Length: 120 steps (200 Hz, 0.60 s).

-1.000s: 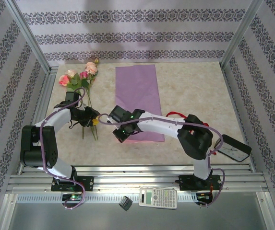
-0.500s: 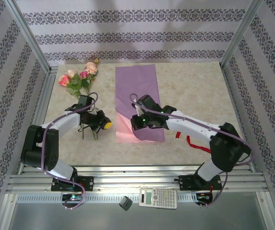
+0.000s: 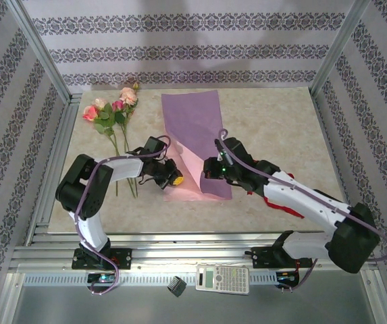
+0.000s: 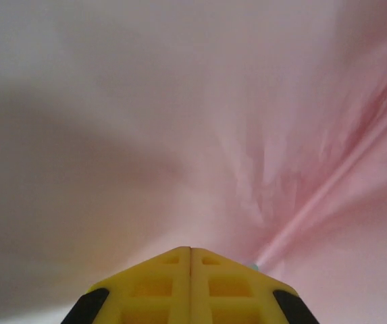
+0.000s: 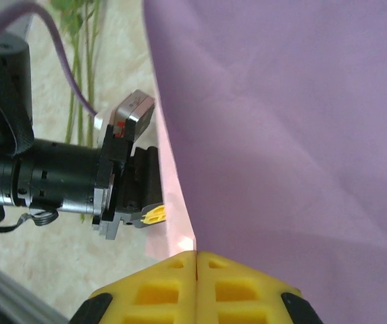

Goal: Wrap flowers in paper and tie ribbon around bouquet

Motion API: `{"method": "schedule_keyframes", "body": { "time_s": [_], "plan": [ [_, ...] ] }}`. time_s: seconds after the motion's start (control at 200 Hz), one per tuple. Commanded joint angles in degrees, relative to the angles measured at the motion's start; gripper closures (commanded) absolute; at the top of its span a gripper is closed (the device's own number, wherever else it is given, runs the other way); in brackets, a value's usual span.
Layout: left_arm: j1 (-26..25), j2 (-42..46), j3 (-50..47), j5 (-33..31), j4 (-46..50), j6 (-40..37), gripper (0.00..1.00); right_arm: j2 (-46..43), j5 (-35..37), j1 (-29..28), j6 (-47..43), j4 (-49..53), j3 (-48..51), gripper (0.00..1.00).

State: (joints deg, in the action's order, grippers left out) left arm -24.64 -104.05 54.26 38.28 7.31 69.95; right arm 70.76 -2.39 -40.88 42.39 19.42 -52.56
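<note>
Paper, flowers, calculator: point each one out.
paper (image 3: pixel 196 118), top view, bare lilac face towards the far end.
flowers (image 3: pixel 128 96), top view, on the peach bloom.
calculator (image 3: pixel 223 278), top view, middle of its body.

Both arms bend inward toward the paper (image 3: pixel 194 121). The left gripper (image 4: pixel 190 252) and right gripper (image 5: pixel 196 258) each pinch its near-left corner, jaws closed.

Left claw (image 3: pixel 177 181) swung to the paper (image 3: pixel 196 121), its edge raised (pink underside).
</note>
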Motion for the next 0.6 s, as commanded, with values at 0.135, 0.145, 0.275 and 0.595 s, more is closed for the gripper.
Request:
{"method": "schedule_keyframes", "body": {
  "time_s": [0.135,0.145,0.275,0.595],
  "plan": [
    [-0.34,-1.62,-2.73,-6.93,-1.87,4.78,1.0,-8.53,12.35,7.26,3.95,11.96,4.98,1.0],
    [-0.35,-1.47,-2.99,-7.13,-1.82,4.89,1.0,-8.86,12.66,7.58,4.0,12.44,5.18,1.0],
    [0.1,0.98,-5.6,-9.33,-0.81,5.67,1.0,-11.68,15.6,13.19,5.14,19.58,7.03,1.0],
    [2.31,4.45,-7.49,-11.04,1.21,5.61,1.0,-12.49,18.32,22.2,6.45,28.3,10.64,1.0]
  ]
}}
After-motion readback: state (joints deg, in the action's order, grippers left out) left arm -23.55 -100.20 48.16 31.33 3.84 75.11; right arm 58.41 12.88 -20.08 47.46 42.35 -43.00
